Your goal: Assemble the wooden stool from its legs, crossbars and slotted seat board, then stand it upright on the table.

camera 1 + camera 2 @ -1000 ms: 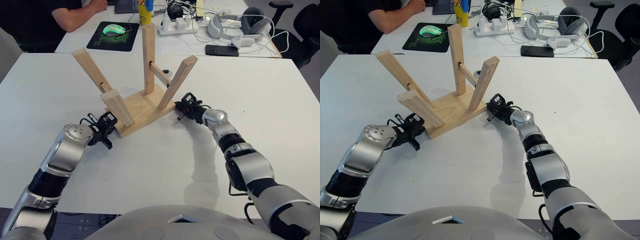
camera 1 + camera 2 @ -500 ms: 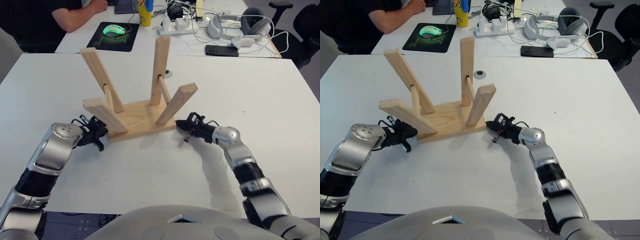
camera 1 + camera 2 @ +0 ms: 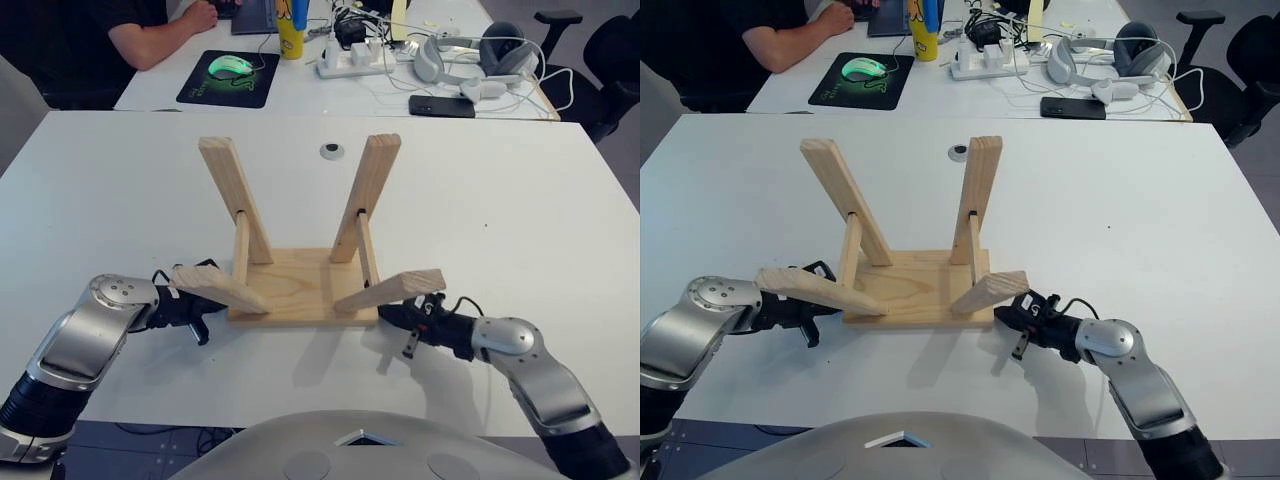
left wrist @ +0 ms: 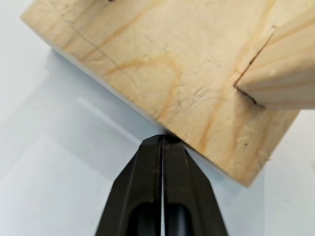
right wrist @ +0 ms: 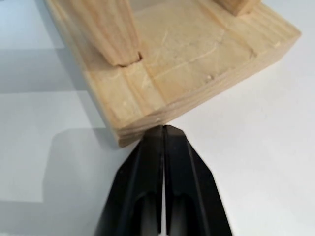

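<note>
Head camera: the stool [image 3: 300,240] is lying upside down on the table [image 3: 520,200], legs pointing up. The left gripper [image 3: 208,312] is sitting at the seat board's [image 3: 300,290] left edge and the right gripper [image 3: 392,315] at its right edge.

Left wrist: fingers [image 4: 142,172] are pressing together, tips touching the seat board's edge.

Right wrist: fingers [image 5: 145,167] are pressing together at the seat board's corner.

Silver arms [image 3: 100,322], black tapered hands [image 4: 162,140]

An office. Beyond the white table [image 3: 520,200], a desk across the top of the frame carries a mouse pad [image 3: 200,90] with a lit mouse [image 3: 229,65], a power strip [image 3: 350,62], headphones [image 3: 470,60] and a phone [image 3: 441,105]. A swivel chair [image 3: 600,60] stands at upper right.
</note>
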Tool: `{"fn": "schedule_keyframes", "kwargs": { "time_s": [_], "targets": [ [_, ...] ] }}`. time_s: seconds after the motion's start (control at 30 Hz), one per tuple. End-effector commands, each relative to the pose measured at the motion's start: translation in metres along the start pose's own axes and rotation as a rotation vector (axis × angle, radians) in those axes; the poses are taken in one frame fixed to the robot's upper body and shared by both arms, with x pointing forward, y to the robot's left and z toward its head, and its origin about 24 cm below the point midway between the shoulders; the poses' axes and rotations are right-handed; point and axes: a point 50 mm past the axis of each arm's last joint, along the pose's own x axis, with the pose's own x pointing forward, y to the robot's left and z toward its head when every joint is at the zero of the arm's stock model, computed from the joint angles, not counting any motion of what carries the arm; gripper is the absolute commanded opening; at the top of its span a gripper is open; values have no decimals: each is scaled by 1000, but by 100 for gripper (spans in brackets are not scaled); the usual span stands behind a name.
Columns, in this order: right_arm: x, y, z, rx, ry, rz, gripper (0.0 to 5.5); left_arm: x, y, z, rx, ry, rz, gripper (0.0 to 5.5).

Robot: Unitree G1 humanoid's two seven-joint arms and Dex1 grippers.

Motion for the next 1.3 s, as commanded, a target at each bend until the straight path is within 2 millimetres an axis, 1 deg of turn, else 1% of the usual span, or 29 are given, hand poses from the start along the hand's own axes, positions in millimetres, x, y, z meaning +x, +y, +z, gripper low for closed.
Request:
{"fn": "schedule_keyframes", "kwargs": {
  "time_s": [0.03,0.13,0.2,0.3,0.4,0.53,0.7,0.9,1.0,1.13,1.3],
  "targets": [
    [-2,22,-2,55,1,120,0,16,-25,-4,-44,-22,-176,4],
    [-3,21,-3,47,13,112,0,10,-18,-12,-27,14,-111,4],
    [-3,18,-4,58,21,81,0,2,-7,-23,37,93,-44,4],
    [-7,12,-10,56,58,35,0,-8,5,-32,75,155,20,4],
    [-12,7,-13,58,77,-1,0,-15,7,-39,61,173,23,4],
    [-15,5,-15,54,87,-4,0,-19,8,-45,45,183,26,4],
    [-15,11,-11,71,69,37,0,-16,5,-45,21,160,14,4],
    [-13,19,-1,89,32,97,0,-6,-7,-34,7,95,-47,4],
    [-10,19,4,86,10,99,0,-2,-14,-30,20,86,-78,4],
    [-6,12,6,69,8,84,0,0,-24,-27,9,72,-131,4],
    [-3,12,11,72,-18,107,0,0,-25,-20,2,50,-149,4]
  ]
}}
